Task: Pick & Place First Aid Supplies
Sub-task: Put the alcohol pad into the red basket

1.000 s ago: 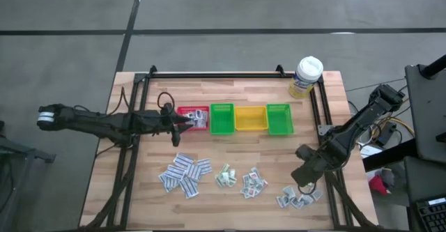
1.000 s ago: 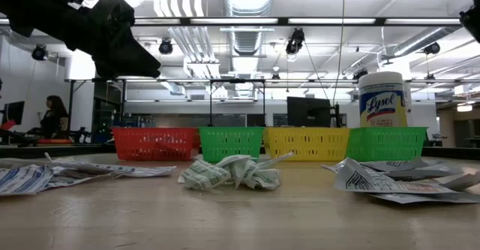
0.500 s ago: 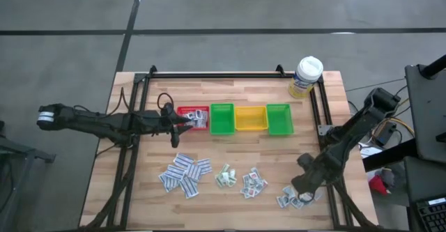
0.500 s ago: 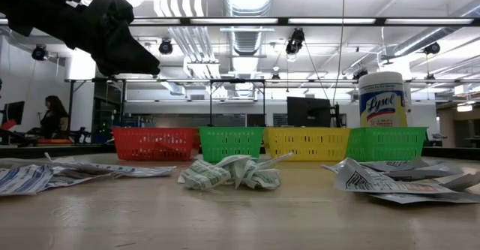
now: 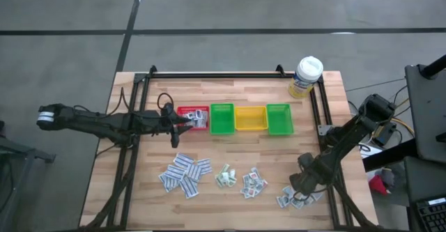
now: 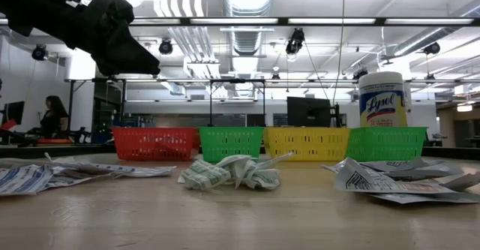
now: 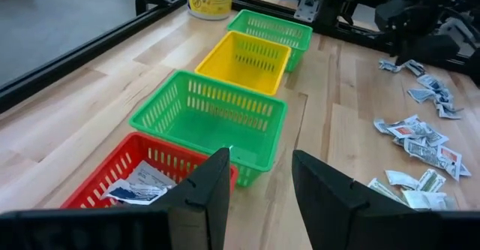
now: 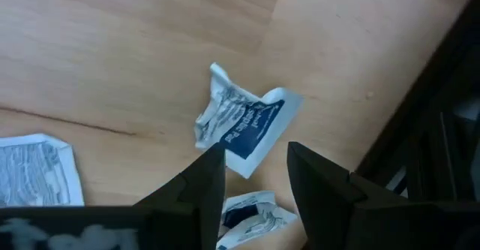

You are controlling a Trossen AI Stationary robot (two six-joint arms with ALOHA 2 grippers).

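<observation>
The first aid supplies are small white printed packets lying on the wooden table in several piles: one (image 5: 185, 175) at the near left, two in the middle (image 5: 224, 178) (image 5: 253, 183), and one (image 5: 298, 198) at the near right. My right gripper (image 5: 301, 184) hangs open and pointing down just over that near-right pile. In the right wrist view (image 8: 255, 179), a crumpled blue-printed packet (image 8: 244, 126) lies on the wood just beyond its fingertips. My left gripper (image 7: 260, 182) waits open at the red bin (image 5: 194, 117), which holds a few packets (image 7: 139, 190).
Beside the red bin stand a green bin (image 5: 221, 118), a yellow bin (image 5: 250, 118) and another green bin (image 5: 279, 118) in a row. A white-capped bottle (image 5: 306, 76) stands at the far right corner. A black frame rail (image 8: 420, 122) runs close by my right gripper.
My right gripper has come down and moved toward the table's near edge, onto the near-right pile of packets. The left arm and the packets have kept still.
</observation>
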